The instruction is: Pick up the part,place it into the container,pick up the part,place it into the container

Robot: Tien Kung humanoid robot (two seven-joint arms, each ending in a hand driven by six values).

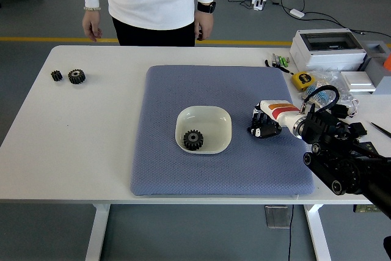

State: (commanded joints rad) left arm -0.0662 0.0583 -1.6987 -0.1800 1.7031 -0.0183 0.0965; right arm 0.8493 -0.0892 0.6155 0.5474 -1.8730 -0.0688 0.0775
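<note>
A black gear [193, 139] lies inside the cream square bowl [214, 120] in the middle of the blue mat [183, 90]. Two more black gears, a small one [56, 76] and a larger one [76, 76], sit on the bare table at the far left. My right hand [261, 124] hovers low over the mat just right of the bowl, with its fingers curled in and nothing held in them. My left arm does not show.
A person in a white top stands at the far side, hands [93, 29] hanging free above the table edge. A white box [327, 47], a yellow tape measure [300, 79], cables and small tools crowd the table's right end.
</note>
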